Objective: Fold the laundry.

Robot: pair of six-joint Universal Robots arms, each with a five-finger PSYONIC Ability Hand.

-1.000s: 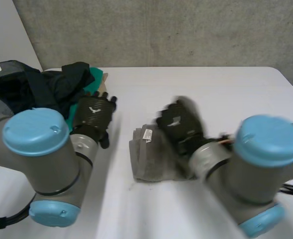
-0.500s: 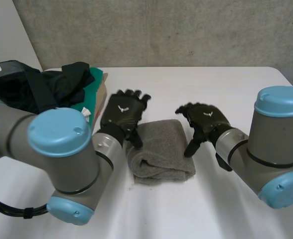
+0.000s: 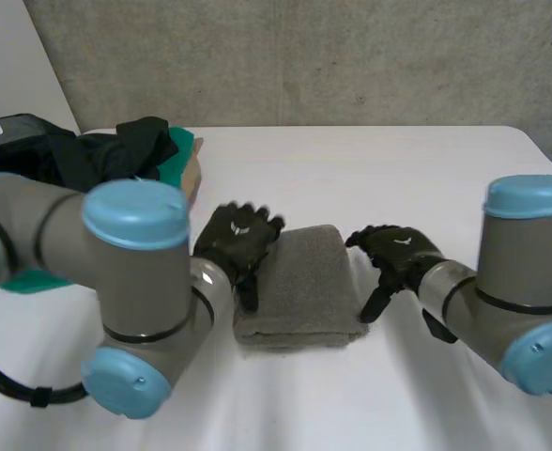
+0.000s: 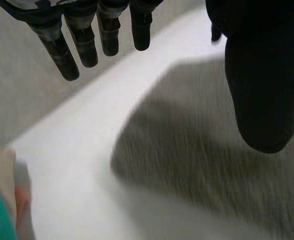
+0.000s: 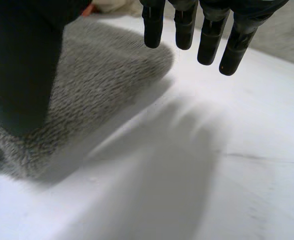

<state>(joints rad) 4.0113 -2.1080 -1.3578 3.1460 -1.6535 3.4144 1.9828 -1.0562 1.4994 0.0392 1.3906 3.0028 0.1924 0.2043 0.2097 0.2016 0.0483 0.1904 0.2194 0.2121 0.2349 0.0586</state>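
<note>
I see a fuzzy grey towel (image 3: 304, 282), folded into a thick rectangle, on the smooth white table (image 3: 398, 169). The left hand (image 3: 238, 242) and right hand (image 3: 398, 254) flank it, fingers straight, holding nothing.

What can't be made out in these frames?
- Head view: left arm covers the clothes pile on its near side; items uncountable.
- Head view: left hand hides the grey towel edge under it.
- Left wrist view: blur; thumb-to-towel contact unclear.
- Right wrist view: right hand thumb covers part of the towel; fold layers unreadable.
</note>
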